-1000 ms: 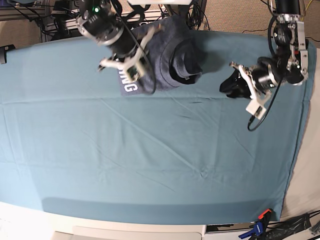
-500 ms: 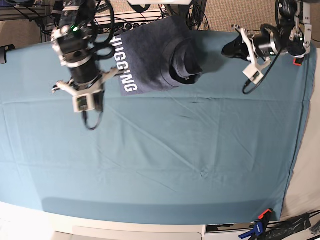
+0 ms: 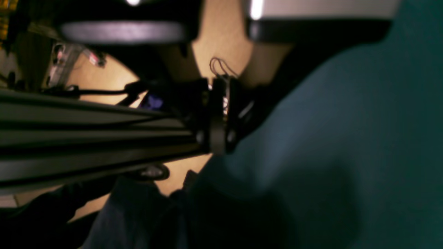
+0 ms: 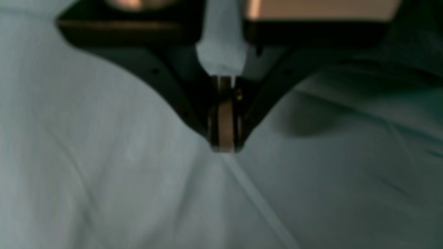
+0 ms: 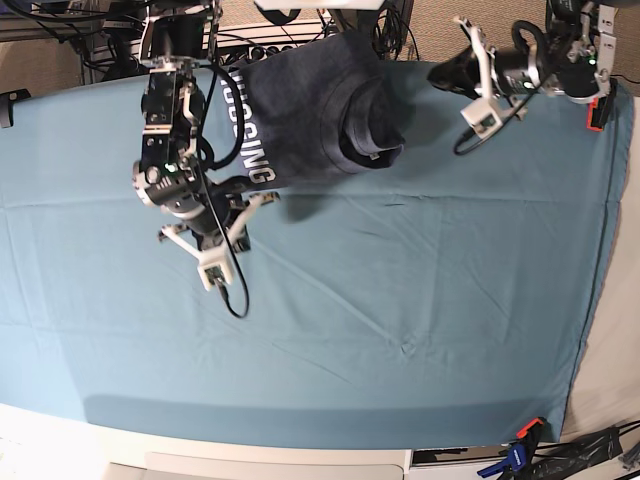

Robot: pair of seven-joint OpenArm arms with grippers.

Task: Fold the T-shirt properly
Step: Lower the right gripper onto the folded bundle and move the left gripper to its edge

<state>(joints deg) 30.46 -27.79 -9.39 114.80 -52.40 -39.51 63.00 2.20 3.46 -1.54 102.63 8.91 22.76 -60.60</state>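
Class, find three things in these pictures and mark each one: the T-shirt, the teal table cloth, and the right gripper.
T-shirt (image 5: 310, 125), base view, on its dark folded body.
Table cloth (image 5: 400, 300), base view, on a bare middle stretch.
Right gripper (image 4: 224, 147), right wrist view, at the shut fingertips.

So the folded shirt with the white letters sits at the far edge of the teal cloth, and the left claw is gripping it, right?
Not quite. The shirt does sit at the far edge of the teal cloth, but the left claw is not gripping it: the base view shows it shut and empty, apart from the shirt.
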